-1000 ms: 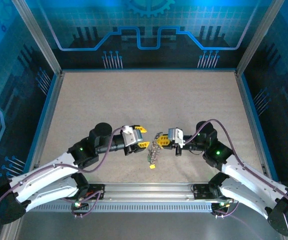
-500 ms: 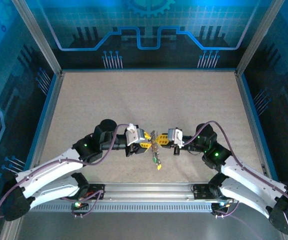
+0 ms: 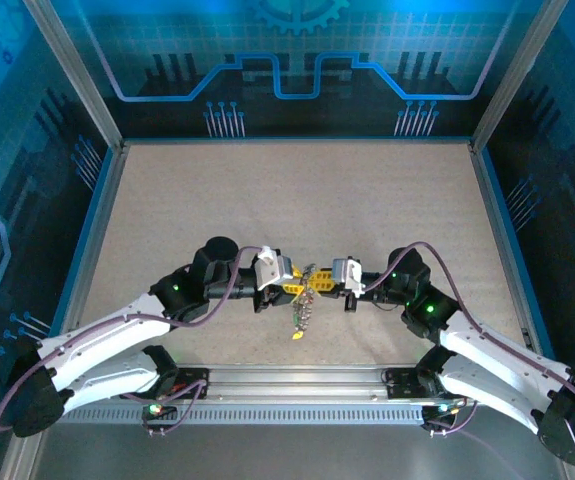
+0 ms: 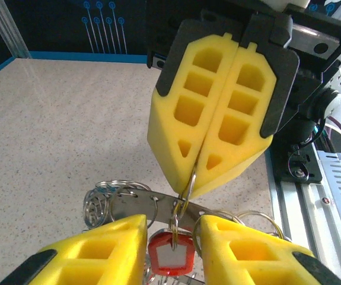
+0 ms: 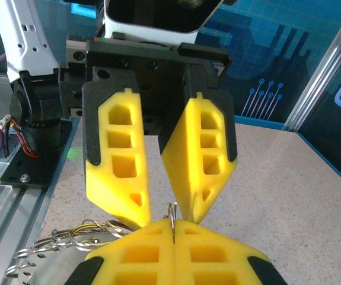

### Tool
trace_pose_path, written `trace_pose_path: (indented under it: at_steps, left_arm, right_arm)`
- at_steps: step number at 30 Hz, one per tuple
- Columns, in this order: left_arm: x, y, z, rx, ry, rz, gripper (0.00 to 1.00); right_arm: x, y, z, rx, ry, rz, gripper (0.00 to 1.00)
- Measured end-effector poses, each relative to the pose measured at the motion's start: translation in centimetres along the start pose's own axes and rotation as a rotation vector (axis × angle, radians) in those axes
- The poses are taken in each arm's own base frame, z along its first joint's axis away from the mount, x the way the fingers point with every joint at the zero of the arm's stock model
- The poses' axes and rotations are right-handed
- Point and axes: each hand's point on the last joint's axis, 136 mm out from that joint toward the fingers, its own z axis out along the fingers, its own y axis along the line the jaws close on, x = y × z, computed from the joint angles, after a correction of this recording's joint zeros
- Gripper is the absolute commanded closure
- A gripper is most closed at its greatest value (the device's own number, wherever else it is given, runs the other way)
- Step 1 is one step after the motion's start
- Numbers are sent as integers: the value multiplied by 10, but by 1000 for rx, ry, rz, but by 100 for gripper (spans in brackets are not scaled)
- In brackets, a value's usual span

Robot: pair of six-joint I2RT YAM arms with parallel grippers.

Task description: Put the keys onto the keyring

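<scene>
Top external: the dark grey flat-band metal keyring point(image 3: 305, 305) hangs between left end effector point(image 3: 294, 288) and right end effector point(image 3: 320, 283). Left wrist: above the keyring, right end effector clamps a thin silver wire ring point(image 4: 188, 181); left jaws stand apart, flanking a red-headed metal key point(image 4: 170, 256). Right wrist: same clamp. Probable step: threading; next, grip that key.

Left pincer point(image 4: 171, 222) slightly parted, right pincer point(image 4: 195, 178) pressed shut — tips facing, nearly touching

Keyring point(image 4: 139, 205) between left gripper point(image 3: 296, 288), right gripper point(image 3: 323, 283) — keys point(image 3: 300, 318) dangling beneath.
</scene>
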Motion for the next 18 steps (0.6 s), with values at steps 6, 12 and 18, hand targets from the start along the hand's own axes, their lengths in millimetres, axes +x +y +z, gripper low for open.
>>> trace_pose_path:
  at_steps: [6,12,18]
  left_arm:
    - [-5,-2,0,16,-8,5,81]
    - [1,-5,1,37,18,11,100]
    - [0,-6,-3,53,89,52,100]
  right_arm:
    - [0,5,2,-16,0,-15,100]
    - [5,4,4,-8,19,-7,100]
    - [5,3,4,-13,63,-25,96]
